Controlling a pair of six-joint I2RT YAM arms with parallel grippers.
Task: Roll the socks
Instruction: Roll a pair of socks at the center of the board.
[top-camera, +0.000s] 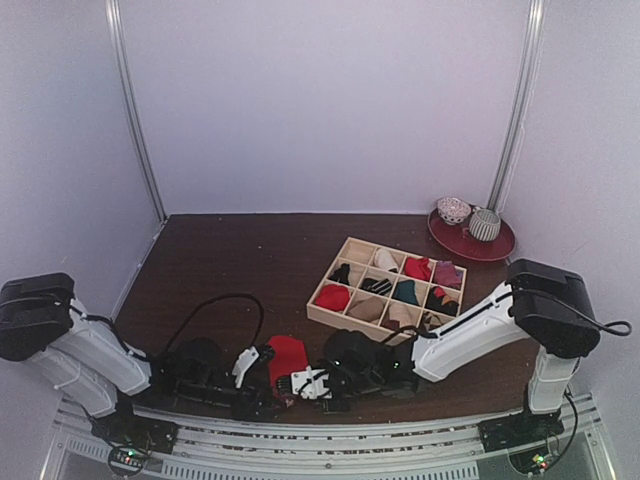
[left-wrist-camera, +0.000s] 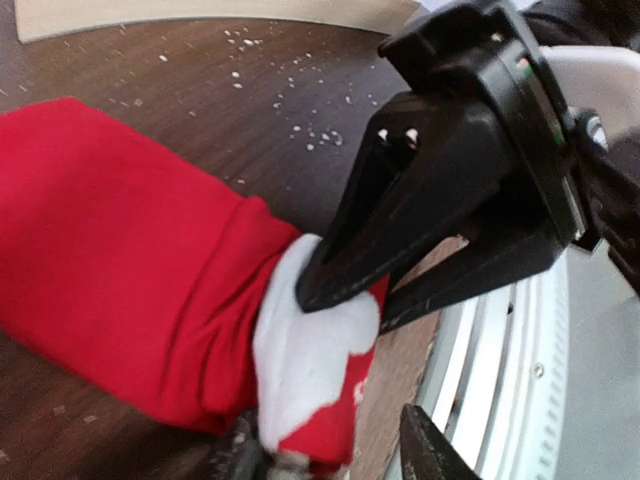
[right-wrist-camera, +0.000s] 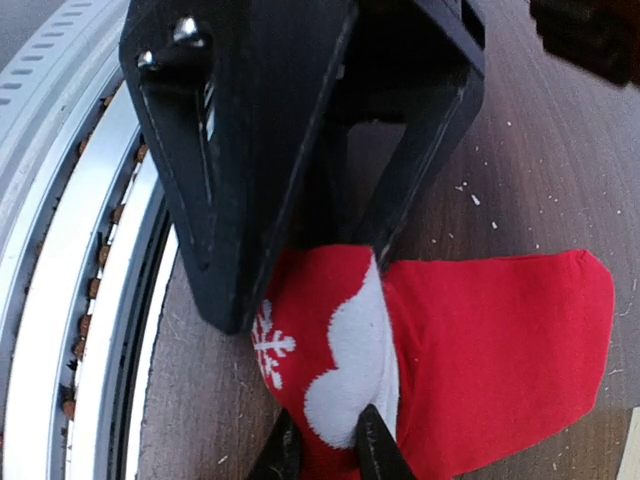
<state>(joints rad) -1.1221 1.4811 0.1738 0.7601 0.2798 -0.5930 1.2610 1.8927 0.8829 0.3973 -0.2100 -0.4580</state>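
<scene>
Straddling the white-patched end of the red sock (top-camera: 288, 356), the left gripper (left-wrist-camera: 325, 452) has its jaws apart; the right gripper (right-wrist-camera: 325, 445) pinches that end tight. The sock lies by the near rail (top-camera: 330, 440) on a dark, crumb-speckled wooden table (top-camera: 220, 260) enclosed by pale lilac walls (top-camera: 320, 100), with a compartmented tray (top-camera: 318, 312) further right.

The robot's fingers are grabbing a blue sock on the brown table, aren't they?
No. The fabric sock is red with a white patch, not blue. The right wrist view shows the right arm's fingers grabbing it on the brown wooden table.
</scene>
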